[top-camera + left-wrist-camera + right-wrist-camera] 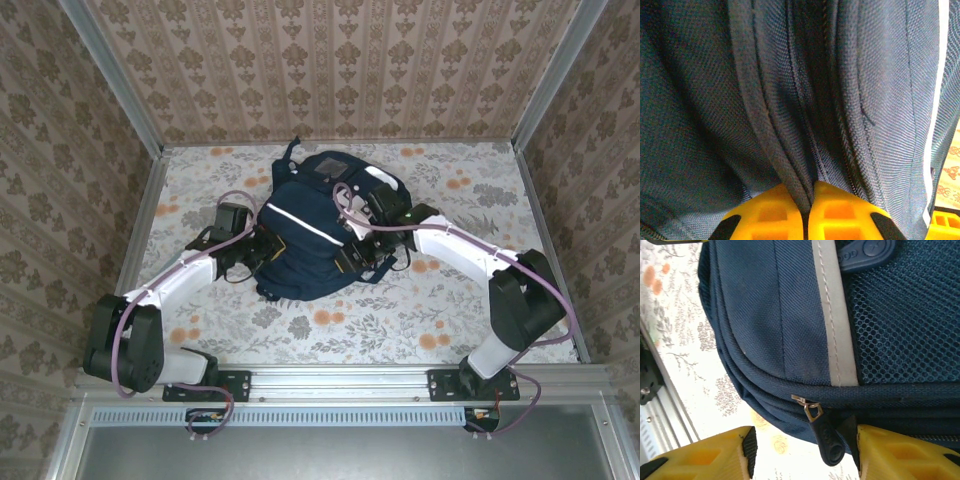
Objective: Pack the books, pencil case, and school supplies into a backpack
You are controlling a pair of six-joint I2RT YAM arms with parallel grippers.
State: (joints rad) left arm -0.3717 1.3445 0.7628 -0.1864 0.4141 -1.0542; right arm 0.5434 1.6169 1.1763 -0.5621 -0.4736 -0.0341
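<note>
The navy backpack (pixel 305 235) with its white stripe lies in the middle of the table. My left gripper (pixel 262 250) is at its left side. In the left wrist view, that gripper (pixel 810 200) is shut on a fold of backpack (pixel 790 100) fabric beside a zipper line. My right gripper (pixel 358 258) is at the bag's near right edge. In the right wrist view, the right gripper (pixel 803 447) stands open around the dark zipper pull (pixel 827 440), which hangs closer to the right finger (pixel 890 455). The books, pencil case and school supplies are hidden.
The table (pixel 420 320) has a floral cloth. Patterned walls with metal posts close it in at the back and sides. A metal rail (pixel 340 383) runs along the near edge. Open cloth lies in front of the bag and to both sides.
</note>
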